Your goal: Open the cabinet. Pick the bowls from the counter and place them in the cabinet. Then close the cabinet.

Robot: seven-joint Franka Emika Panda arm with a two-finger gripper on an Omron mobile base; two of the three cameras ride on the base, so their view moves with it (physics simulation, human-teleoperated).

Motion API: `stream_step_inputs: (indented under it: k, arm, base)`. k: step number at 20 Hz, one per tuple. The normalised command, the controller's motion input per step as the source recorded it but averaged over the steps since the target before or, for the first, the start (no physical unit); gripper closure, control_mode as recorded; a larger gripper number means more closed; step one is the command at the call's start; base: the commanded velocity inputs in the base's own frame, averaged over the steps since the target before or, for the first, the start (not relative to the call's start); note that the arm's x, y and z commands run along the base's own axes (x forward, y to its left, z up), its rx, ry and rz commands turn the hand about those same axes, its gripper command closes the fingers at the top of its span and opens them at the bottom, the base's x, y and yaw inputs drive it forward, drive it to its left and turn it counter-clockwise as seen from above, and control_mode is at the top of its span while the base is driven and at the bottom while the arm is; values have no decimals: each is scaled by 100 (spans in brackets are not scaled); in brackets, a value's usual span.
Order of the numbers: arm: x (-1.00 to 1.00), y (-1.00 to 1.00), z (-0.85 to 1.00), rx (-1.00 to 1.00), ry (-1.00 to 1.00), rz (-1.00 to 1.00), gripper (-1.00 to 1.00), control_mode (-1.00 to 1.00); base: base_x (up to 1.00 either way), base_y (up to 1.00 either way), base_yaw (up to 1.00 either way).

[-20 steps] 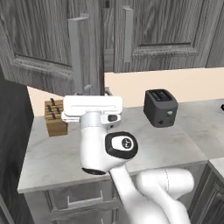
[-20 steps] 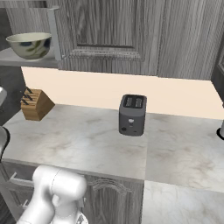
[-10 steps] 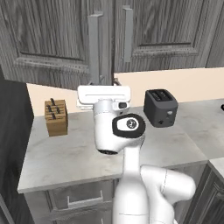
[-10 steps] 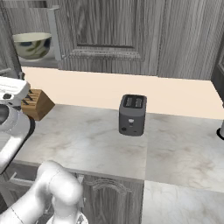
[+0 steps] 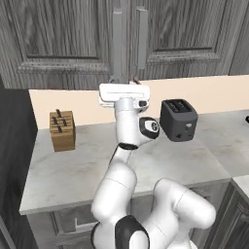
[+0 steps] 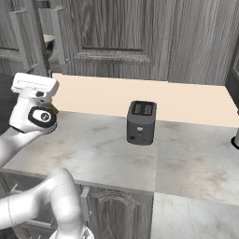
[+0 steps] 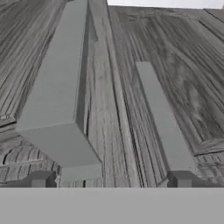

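The gripper (image 7: 109,179) is raised to the cabinet (image 5: 63,44), jaws spread wide and holding nothing — both fingertips (image 7: 37,179) show apart in the hand view, just below the two bar handles (image 7: 65,100). One bowl (image 6: 49,42) is visible through the narrow gap at the cabinet doors in the right base view. The worktop (image 6: 116,154) carries a toaster (image 6: 141,122) and a knife block (image 5: 62,130). Judged step: closing the cabinet, or checking it shut. The next move calls for contact on a door face or handle — a push inward until the doors meet flush.
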Motion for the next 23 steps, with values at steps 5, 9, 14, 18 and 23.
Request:
stream_step_inputs:
  k: [5, 9, 14, 18, 23]
  arm:
    - [95, -32, 1, 4, 2, 1, -100, -100]
    - [100, -9, 0, 0, 20, 7, -100, -100]
    - [100, -37, 0, 1, 23, 10, -100, -100]
    - [100, -64, 0, 4, 17, 11, -100, -100]
    - [100, -84, 0, 9, 16, 17, -100, -100]
  base:
    - [0, 0, 0]
    - [0, 0, 0]
    - [0, 0, 0]
    - [0, 0, 0]
    - [0, 0, 0]
